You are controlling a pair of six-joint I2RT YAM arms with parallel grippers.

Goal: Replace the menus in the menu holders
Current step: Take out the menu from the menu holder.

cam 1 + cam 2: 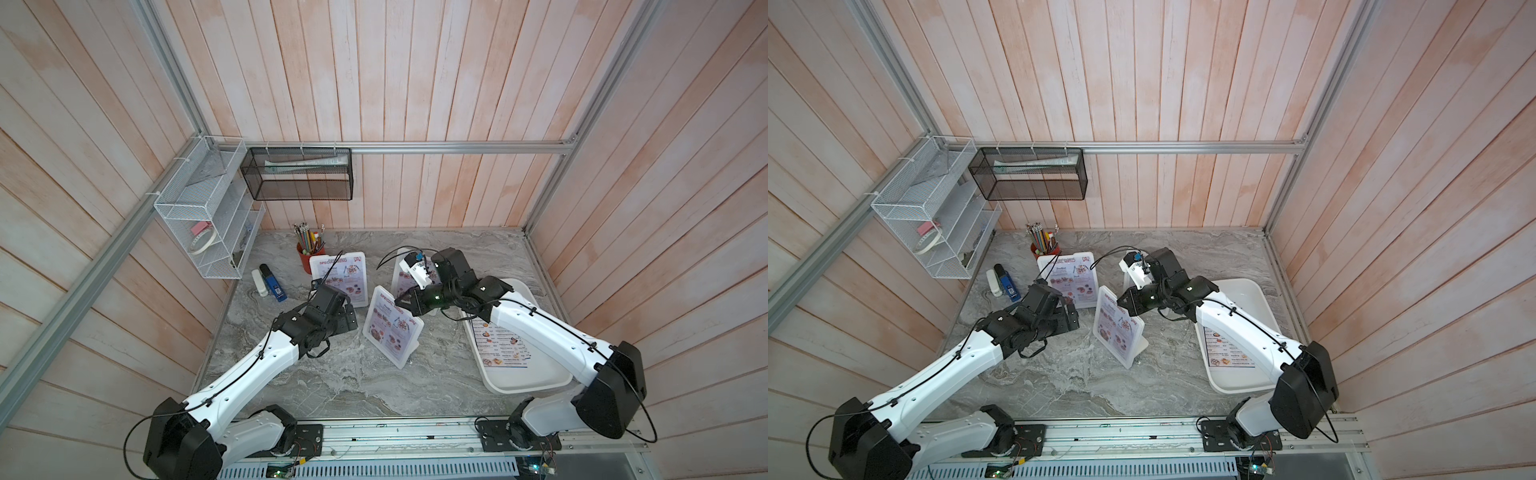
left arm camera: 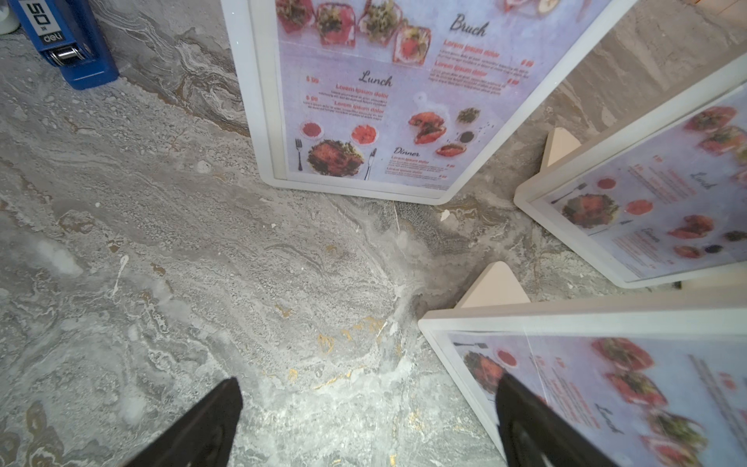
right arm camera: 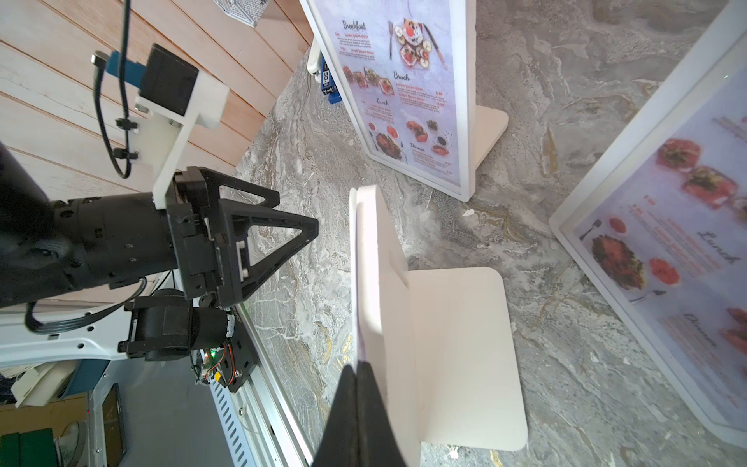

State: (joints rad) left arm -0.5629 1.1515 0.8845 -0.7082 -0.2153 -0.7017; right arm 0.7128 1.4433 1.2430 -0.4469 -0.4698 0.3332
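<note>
Three white menu holders stand on the marble table, each with a pale lilac "Special Menu" sheet: one at the back left [image 1: 338, 278], one in the middle [image 1: 392, 328], one behind my right arm [image 1: 402, 279]. My right gripper [image 1: 399, 300] sits at the middle holder's top edge [image 3: 380, 263]. It is shut on the thin edge of that menu [image 3: 355, 347] sticking out there. My left gripper [image 1: 347, 320] hangs open just left of the middle holder [image 2: 566, 319], with bare table between its fingers [image 2: 226, 404]. Another menu [image 1: 503, 345] lies in the tray.
A large white tray [image 1: 540, 382] sits at the right under my right arm. A red pencil cup [image 1: 309, 253], a blue stapler [image 1: 274, 282] and a white item [image 1: 259, 282] stand at the back left. A white wire rack [image 1: 203, 212] and a black mesh basket [image 1: 299, 174] hang on the walls.
</note>
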